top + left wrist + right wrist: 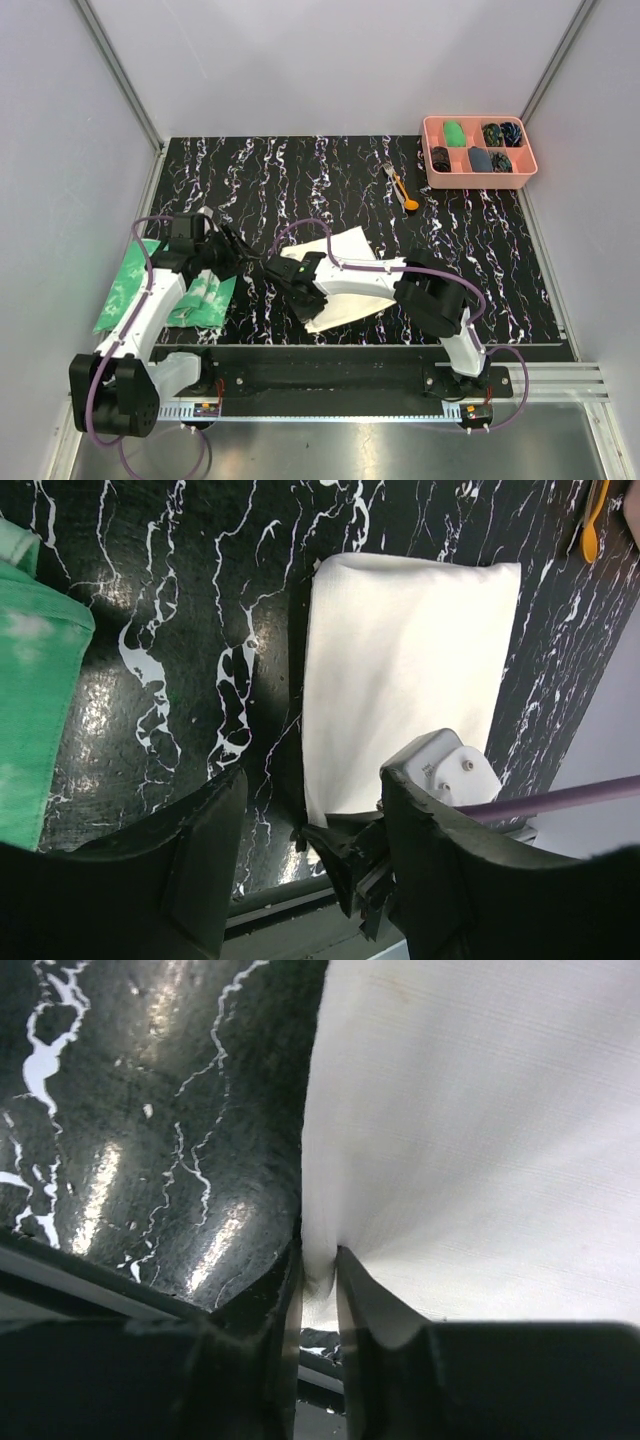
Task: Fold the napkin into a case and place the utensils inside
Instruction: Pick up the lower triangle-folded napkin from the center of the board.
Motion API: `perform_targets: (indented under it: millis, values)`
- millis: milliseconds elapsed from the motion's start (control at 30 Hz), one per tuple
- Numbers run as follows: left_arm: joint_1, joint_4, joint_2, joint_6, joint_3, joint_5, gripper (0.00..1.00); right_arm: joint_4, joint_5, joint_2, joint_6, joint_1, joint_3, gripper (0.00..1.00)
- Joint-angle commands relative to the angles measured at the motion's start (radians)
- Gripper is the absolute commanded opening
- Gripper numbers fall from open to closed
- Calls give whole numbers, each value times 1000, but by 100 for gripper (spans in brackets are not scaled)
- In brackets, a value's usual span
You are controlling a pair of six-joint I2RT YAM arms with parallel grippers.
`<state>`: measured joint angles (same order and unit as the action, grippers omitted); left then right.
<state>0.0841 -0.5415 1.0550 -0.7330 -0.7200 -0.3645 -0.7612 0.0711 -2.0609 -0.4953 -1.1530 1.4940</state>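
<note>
The cream-white napkin lies folded as a rectangle on the black marbled mat, partly under my right arm. It also shows in the left wrist view and the right wrist view. My right gripper is shut on the napkin's near left edge, and the cloth is pinched between the fingertips. My left gripper is open and empty over the mat just left of the napkin. The fork and orange spoon lie together at the back right; the spoon tip shows in the left wrist view.
A pink compartment tray with small items stands at the back right corner. A green-and-white mottled cloth lies at the left under my left arm and shows in the left wrist view. The table's front rail runs close to the napkin.
</note>
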Motion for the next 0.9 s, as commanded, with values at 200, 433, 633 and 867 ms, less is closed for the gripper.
perform_targets:
  millis: [200, 433, 633, 867]
  values:
    - [-24, 185, 66, -22, 30, -157, 68, 31, 85, -36, -34, -16, 3, 0]
    - [-18, 299, 184, -86, 21, -252, 73, 151, -68, 146, -80, 35, -47, 0]
    - [22, 397, 281, -144, -1, -244, 73, 221, -168, 231, -97, 91, -139, 0]
    - [89, 480, 411, -200, -21, -228, 72, 273, -192, 289, -115, 133, -222, 0]
